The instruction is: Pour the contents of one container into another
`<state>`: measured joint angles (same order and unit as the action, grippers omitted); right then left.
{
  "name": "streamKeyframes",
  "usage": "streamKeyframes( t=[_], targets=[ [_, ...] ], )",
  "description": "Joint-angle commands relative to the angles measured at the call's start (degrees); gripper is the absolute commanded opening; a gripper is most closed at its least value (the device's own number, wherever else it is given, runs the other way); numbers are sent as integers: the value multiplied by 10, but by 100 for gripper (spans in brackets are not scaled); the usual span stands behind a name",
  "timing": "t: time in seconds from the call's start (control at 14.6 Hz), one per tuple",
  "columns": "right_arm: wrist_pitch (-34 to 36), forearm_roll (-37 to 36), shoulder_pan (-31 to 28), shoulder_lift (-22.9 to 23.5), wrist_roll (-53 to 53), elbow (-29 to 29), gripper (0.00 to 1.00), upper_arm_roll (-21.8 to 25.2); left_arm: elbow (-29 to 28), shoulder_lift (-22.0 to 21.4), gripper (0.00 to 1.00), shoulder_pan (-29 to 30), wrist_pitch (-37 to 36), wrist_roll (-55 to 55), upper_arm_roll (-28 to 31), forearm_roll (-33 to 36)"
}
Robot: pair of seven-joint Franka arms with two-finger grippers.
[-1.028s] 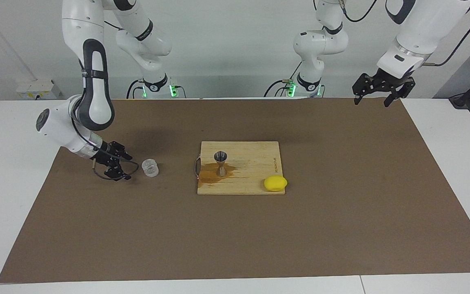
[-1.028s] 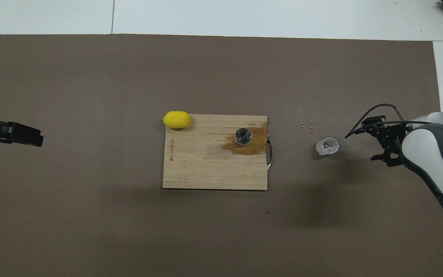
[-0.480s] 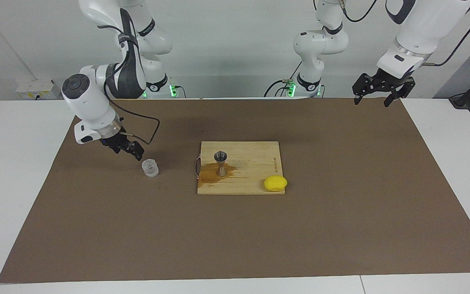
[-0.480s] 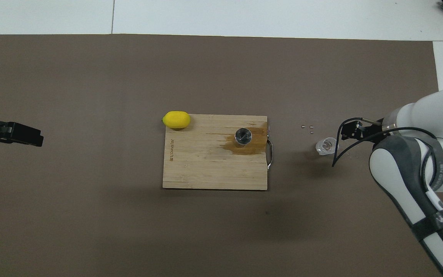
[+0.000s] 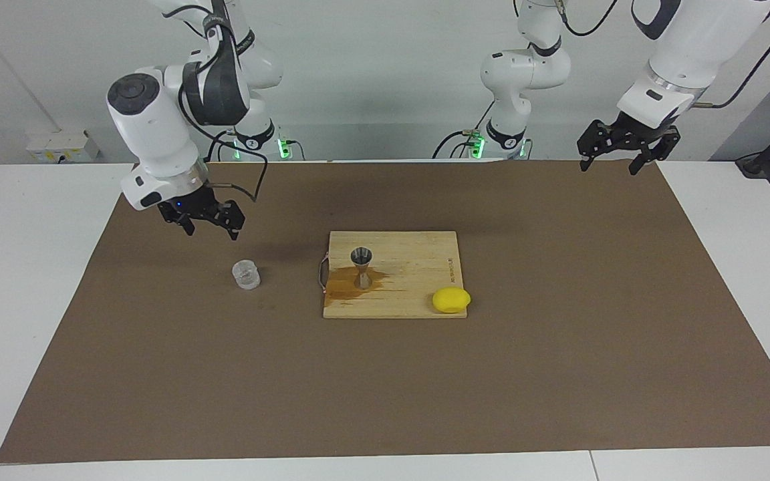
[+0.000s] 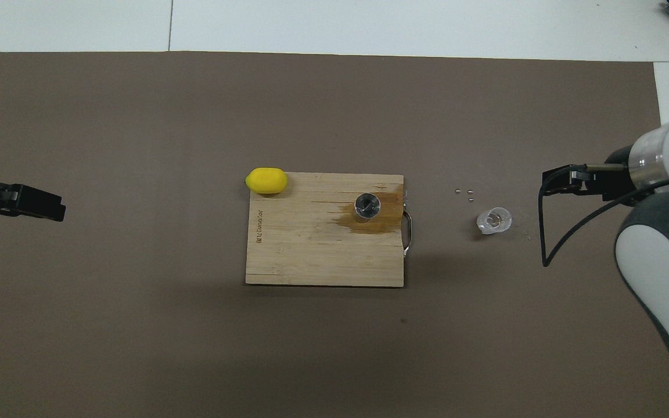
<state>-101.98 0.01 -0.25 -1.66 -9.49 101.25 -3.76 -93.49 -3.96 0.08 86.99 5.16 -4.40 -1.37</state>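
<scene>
We work on the brown mat (image 5: 559, 374) that covers most of the table, with the wooden cutting board (image 5: 412, 294) at its middle. On that board the steel jigger (image 5: 361, 266) stands upright in a wet brown stain (image 5: 345, 286), at the end toward the right arm, and a yellow lemon (image 5: 451, 300) rests against the board's corner at the left arm's end. The glass tumbler (image 5: 246, 274) stands upright on the mat, well apart from the board toward the right arm's end, and looks empty or nearly so; three tiny specks (image 6: 466, 193) lie on the mat just beside it. Our right gripper (image 5: 202, 217) hangs in the air above the mat near the tumbler, jaws spread wide and holding nothing. Our left gripper (image 5: 619, 148) waits raised over the middle of the mat's edge by its own base, also wide open and empty. If more pouring is wanted, we should come down square on the tumbler, grip its textured wall low, carry it level, and tip slowly over the jigger's narrow mouth, since the stain suggests it spills easily.
</scene>
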Motion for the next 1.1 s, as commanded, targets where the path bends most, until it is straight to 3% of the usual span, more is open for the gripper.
streamKeyframes(
  t=[0.0,0.82,1.03],
  targets=[
    [72,-12,1,30,13,-92,100,0,-6,-10,100,-3,-7,-5,3,6],
    [115,-13,2,25,55,-101,100,0,-6,-10,100,-3,-7,-5,3,6],
    [111,-58,7,28,56,-104,100,-2,-6,-10,100,-3,-7,-5,3,6]
  ],
)
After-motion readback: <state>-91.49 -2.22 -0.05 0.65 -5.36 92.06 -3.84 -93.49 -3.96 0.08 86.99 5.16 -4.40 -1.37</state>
